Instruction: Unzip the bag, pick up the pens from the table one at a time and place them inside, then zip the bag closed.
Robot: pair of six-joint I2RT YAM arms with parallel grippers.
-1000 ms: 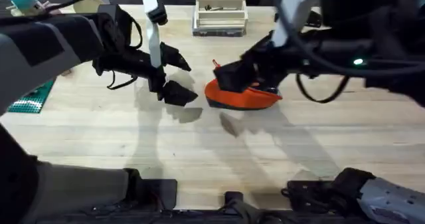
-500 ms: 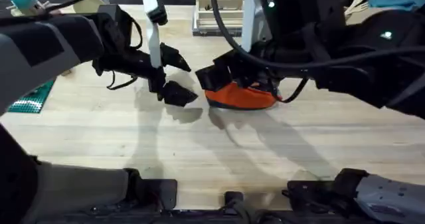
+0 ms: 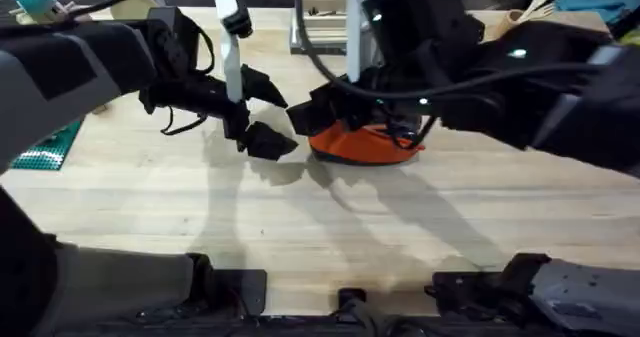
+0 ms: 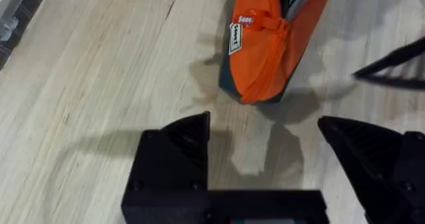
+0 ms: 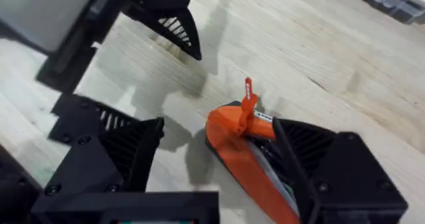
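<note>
Orange zip pouch (image 3: pixel 365 147) lying mid-worktop (image 3: pixel 300 237), nearer far edge, partly unzipped, red pull (image 5: pixel 248 91) upright at end facing left gripper. Right gripper (image 5: pixel 219 151) spread wide, straddling that end of pouch. Left gripper (image 4: pixel 265 144) spread, empty, just beside pouch, not touching.

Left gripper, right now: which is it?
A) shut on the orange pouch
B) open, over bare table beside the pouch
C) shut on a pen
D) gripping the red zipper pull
B: the left gripper has its fingers spread with pale wooden table between them, and the orange pouch lies just beyond its tips, untouched.
</note>
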